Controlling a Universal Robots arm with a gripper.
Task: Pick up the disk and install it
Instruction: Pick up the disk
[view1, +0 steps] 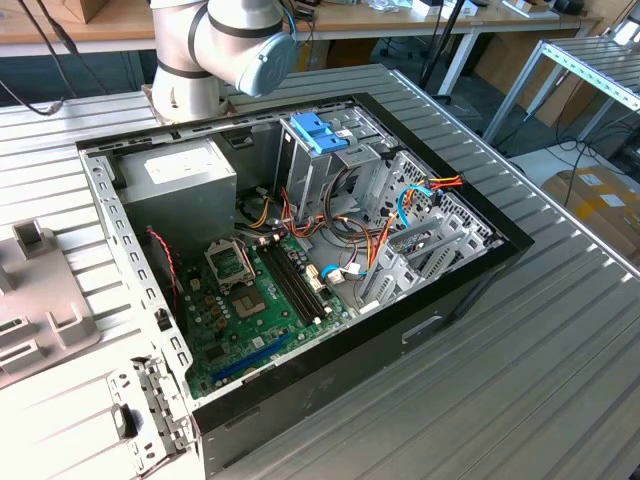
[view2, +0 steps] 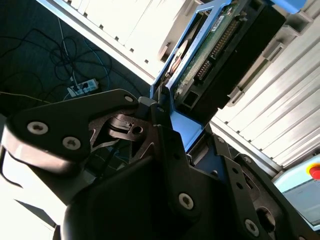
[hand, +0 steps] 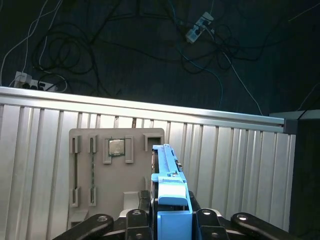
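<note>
Tool clamps disk (edgewise)

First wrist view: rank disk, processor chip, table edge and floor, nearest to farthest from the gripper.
1. disk: clamped in the gripper itself.
2. processor chip: seated in the grey tray, past the disk.
3. table edge: bright rail beyond the tray.
4. floor: dark, below and beyond that edge.

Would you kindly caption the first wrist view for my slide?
The gripper holds the blue-railed disk, with a grey fixture tray and ribbed table beyond.
</note>
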